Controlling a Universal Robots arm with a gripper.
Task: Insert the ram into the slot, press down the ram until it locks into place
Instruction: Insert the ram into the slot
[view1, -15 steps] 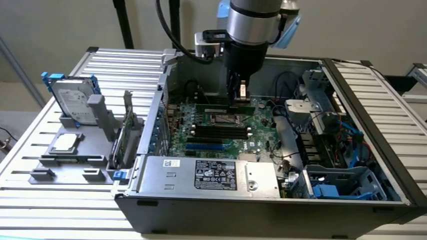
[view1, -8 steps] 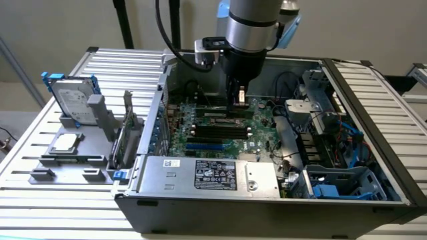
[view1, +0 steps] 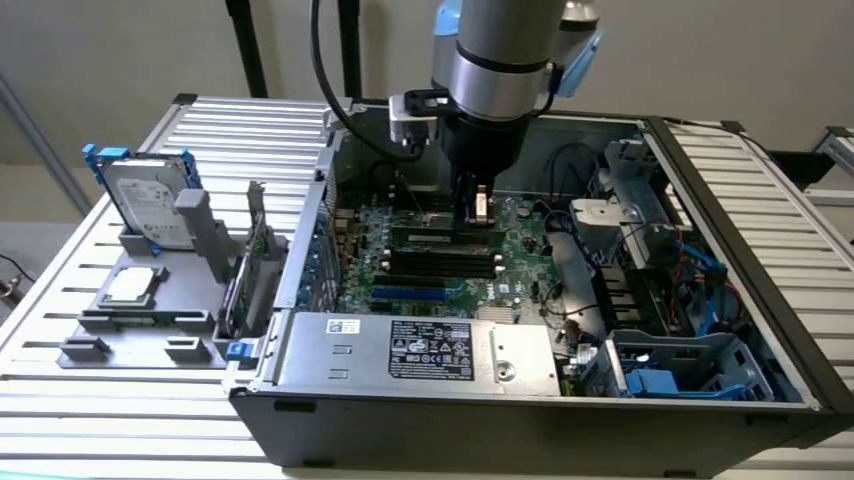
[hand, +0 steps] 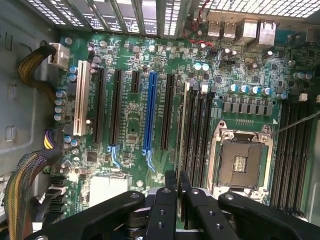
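Note:
My gripper (hand: 177, 186) reaches down into the open computer case, and its black fingers (hand: 165, 210) are shut on the ram (hand: 183, 125). The ram appears edge-on as a thin pale-green strip. It stands along the outermost slot of a bank of parallel black slots (hand: 199, 135), on the side toward the long expansion sockets. Whether it is seated in that slot I cannot tell. In the exterior view the gripper (view1: 474, 222) hangs just over the black slots (view1: 434, 264) in the middle of the green motherboard.
An open CPU socket (hand: 241, 162) lies beside the slot bank, with more black slots (hand: 292, 150) past it. A blue slot (hand: 149, 112) and braided cables (hand: 22, 185) are nearby. The power supply (view1: 414, 350), drive cage (view1: 681, 370) and case walls hem in the board. A hard drive (view1: 140, 200) stands outside.

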